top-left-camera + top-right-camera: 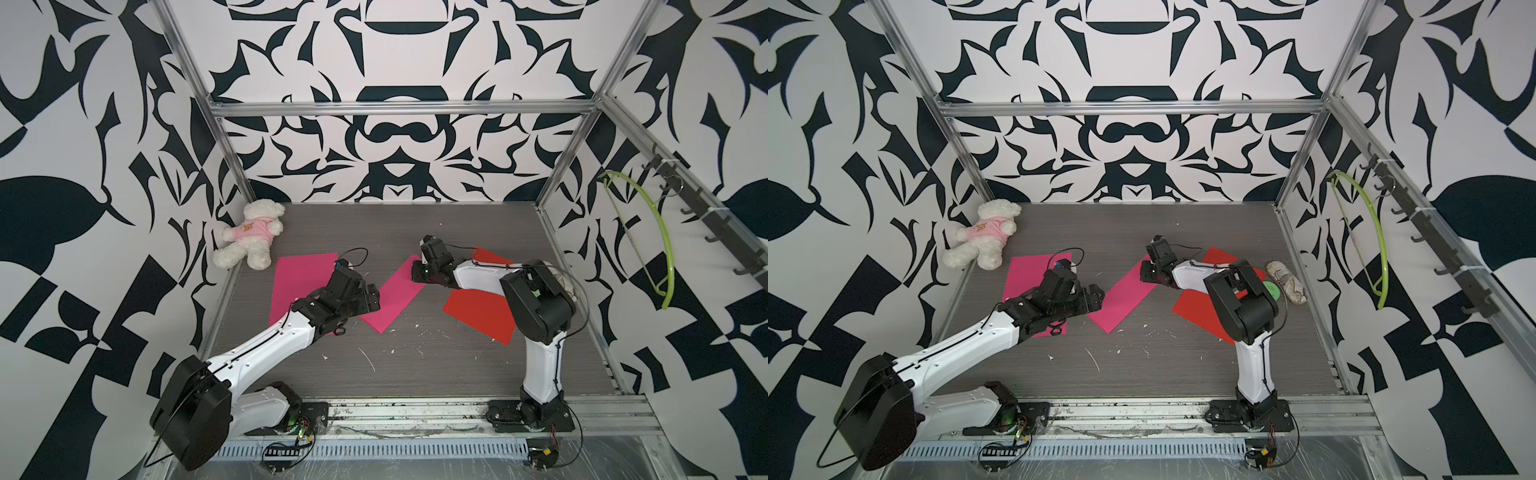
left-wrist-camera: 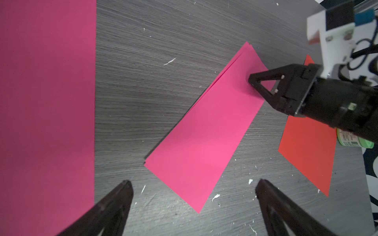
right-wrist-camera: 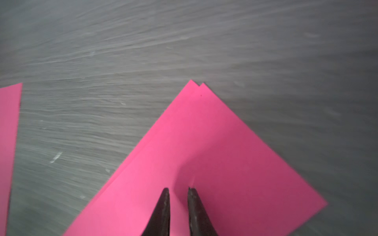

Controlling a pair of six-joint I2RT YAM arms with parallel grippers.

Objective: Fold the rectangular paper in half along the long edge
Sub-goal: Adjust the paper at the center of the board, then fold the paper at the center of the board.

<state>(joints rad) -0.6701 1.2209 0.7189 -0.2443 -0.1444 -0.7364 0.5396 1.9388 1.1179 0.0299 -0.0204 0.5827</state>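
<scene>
- While lying flat on the grey wood-grain tabletop (image 1: 415,374), the folded pink rectangular paper (image 1: 390,297) sits centrally.
- Right gripper (image 3: 178,191): jaws nearly together, tips on its far end.
- Left gripper (image 2: 192,182): spread wide, empty.

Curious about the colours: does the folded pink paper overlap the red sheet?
No, in the left wrist view bare grey table shows between the folded pink paper and the red sheet.
</scene>
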